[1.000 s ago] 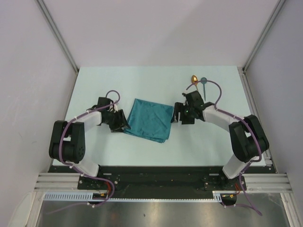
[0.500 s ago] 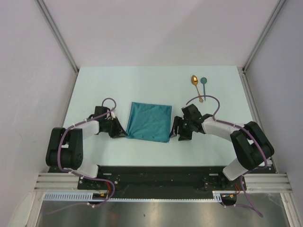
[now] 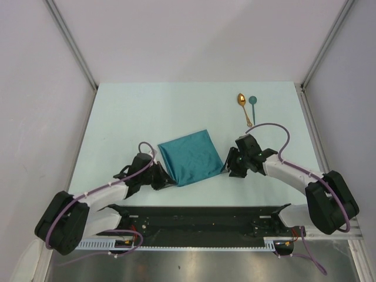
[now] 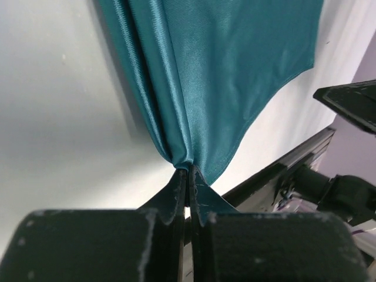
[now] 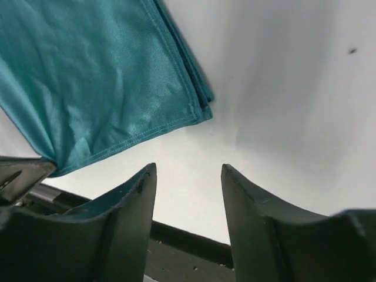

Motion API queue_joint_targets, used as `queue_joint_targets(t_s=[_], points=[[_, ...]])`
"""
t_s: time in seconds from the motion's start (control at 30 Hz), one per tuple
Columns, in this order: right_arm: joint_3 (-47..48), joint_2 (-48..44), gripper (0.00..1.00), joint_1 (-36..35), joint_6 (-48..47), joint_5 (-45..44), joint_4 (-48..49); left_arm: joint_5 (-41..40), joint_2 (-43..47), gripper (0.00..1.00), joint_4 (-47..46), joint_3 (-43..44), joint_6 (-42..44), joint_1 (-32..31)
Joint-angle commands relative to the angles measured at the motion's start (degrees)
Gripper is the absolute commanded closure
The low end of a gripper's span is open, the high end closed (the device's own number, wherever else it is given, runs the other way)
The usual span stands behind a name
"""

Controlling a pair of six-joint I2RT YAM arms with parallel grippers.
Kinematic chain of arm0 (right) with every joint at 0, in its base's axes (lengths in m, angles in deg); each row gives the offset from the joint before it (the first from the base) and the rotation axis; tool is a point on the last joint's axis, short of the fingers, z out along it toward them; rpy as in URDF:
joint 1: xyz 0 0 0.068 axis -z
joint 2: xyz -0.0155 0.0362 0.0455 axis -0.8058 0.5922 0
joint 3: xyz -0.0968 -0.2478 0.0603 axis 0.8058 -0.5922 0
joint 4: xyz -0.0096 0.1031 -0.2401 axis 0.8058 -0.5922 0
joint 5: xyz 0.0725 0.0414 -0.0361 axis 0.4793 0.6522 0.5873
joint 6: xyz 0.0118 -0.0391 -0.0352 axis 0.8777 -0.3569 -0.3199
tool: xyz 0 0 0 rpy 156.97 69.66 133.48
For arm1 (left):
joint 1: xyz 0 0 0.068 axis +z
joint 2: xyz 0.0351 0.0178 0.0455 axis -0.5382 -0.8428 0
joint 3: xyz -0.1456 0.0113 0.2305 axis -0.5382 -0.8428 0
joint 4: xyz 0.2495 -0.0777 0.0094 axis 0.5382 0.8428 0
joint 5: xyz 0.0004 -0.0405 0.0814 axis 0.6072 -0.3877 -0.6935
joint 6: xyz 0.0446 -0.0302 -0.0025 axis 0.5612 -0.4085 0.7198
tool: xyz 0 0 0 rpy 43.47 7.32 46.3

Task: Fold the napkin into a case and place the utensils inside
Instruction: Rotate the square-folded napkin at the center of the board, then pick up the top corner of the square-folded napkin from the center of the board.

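We see the teal square cloth napkin [image 3: 191, 158] as finely woven and soft, with a satin sheen and stitched hems. The slender gold metal spoon [image 3: 241, 100] shines, polished; the slender teal spoon [image 3: 252, 100] looks duller, its material unclear to us. The pale counter [image 3: 129, 111] is smooth and matt. The left gripper [image 4: 188, 179] and right gripper [image 5: 188, 173] look like black matt plastic, faintly scuffed.

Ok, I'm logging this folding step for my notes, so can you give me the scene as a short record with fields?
napkin: teal, folded, lying askew on the table
left gripper: shut on the napkin's near-left corner
right gripper: open, beside the napkin's right corner, nothing between its jaws
gold spoon: far right of table, apart from napkin
teal spoon: just right of gold spoon
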Motion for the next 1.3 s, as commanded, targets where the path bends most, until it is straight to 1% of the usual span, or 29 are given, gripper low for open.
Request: queue_joint_targets(t_s=[0.0, 0.1, 0.17, 0.3, 0.5, 0.83, 1.27], points=[[1.5, -1.2, 0.55, 0.7, -2.7, -4.9, -2.5, -5.5, 3.5, 0.95, -3.6, -2.0, -7.2, -2.3], [3.6, 1.2, 0.62, 0.0, -3.9, -3.7, -2.1, -5.2, 2.3, 0.93, -4.5, -2.7, -7.7, -2.3], [4.1, 2.4, 0.63, -0.7, -4.0, -4.2, -1.5, -5.0, 0.7, 0.89, -5.2, -2.8, -7.7, -2.6], [5.6, 4.6, 0.69, -0.7, -4.9, -5.1, -0.1, -4.9, -0.6, 0.89, -5.0, -3.2, -7.5, -2.7], [7.2, 6.5, 0.69, -0.6, -6.5, -6.1, -0.2, -6.1, 0.3, 0.88, -2.1, -2.4, -5.9, -2.7], [7.5, 9.8, 0.71, 0.0, -7.0, -5.0, 2.0, -5.7, -0.4, 0.87, -2.1, -2.3, -5.4, -2.6], [8.2, 9.2, 0.73, 0.0, -7.6, -6.3, 1.6, -5.4, -1.3, 0.87, -2.6, -2.4, -5.2, -2.7]])
